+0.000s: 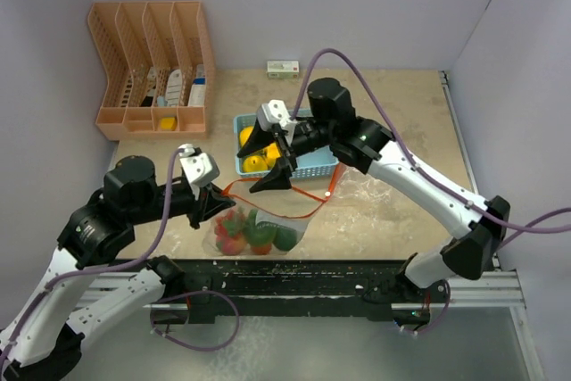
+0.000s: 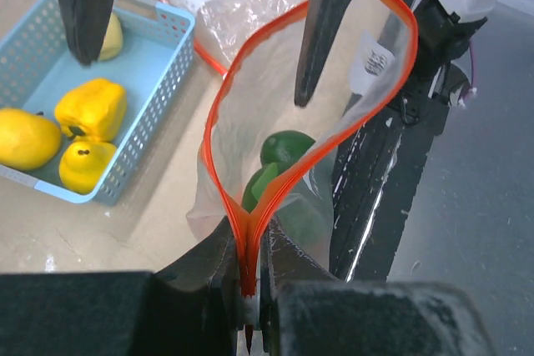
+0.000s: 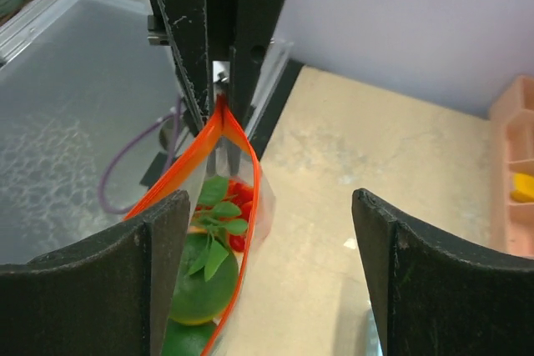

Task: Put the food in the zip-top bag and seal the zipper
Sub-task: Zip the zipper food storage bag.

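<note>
The clear zip-top bag point(image 1: 268, 219) with an orange zipper point(image 2: 219, 122) lies near the table's front edge, its mouth held wide. My left gripper point(image 1: 219, 201) point(image 2: 248, 298) is shut on the zipper's left end. Green and red food point(image 1: 254, 231) point(image 3: 200, 285) sits inside the bag. More yellow food point(image 1: 256, 162) point(image 2: 90, 110) lies in the light-blue basket point(image 1: 317, 167). My right gripper point(image 1: 247, 174) point(image 3: 271, 206) hangs open over the bag's mouth, holding nothing; its left finger point(image 3: 158, 273) is over the opening and its right finger is beyond the bag's far edge.
A peach desk organizer point(image 1: 152, 60) stands at the back left with small items in its slots. A small box point(image 1: 283, 68) lies against the back wall. The black frame rail point(image 1: 312, 269) runs just below the bag. Walls close in both sides.
</note>
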